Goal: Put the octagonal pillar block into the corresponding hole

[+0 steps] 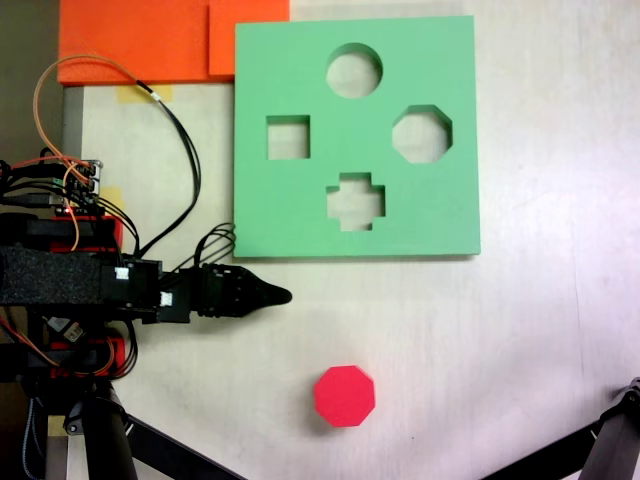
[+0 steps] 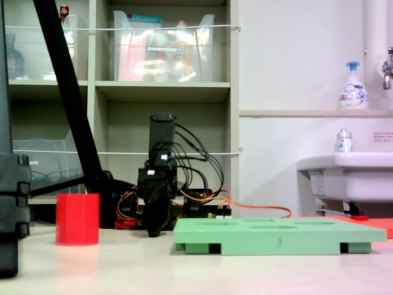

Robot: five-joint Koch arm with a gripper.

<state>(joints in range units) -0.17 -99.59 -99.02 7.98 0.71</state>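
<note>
Down from above in a fixed view, the green foam board (image 1: 300, 210) lies flat on the pale counter (image 1: 530, 330), and everything gets placed off it. Its octagonal hole (image 1: 421, 133) sits on the board's right side, with a round cut-out (image 1: 354, 70) up and to the left of it, a square cut-out (image 1: 288, 137) over on the left, and a cross-shaped cut-out (image 1: 355, 201) lower in the middle. All four are open. The red octagonal block (image 1: 345, 396) stands on the counter well below the board's lower edge, roughly under the cross cut-out, touching nothing. The arm reaches in from the left, and its tool (image 1: 283, 296) points right, just under the board's lower-left corner and well apart from the block. The tip comes to one dark point here, so I cannot tell whether the jaws are parted or together. Orange foam sheets (image 1: 140, 40) lie beyond the board's upper-left corner.

Now the other fixed view, low at counter level. The board (image 2: 279, 243) is a flat slab right of centre, with the number 3 on its near edge. The block (image 2: 77, 219) stands upright on the counter far left of the board. The tool (image 2: 153, 232) hangs tip-down just off the board's left end, close above the counter, jaws lined up one behind the other, so again no telling. Shelves (image 2: 159, 91) rise behind the board, and a sink (image 2: 347, 175) sits beyond its right end.
</note>
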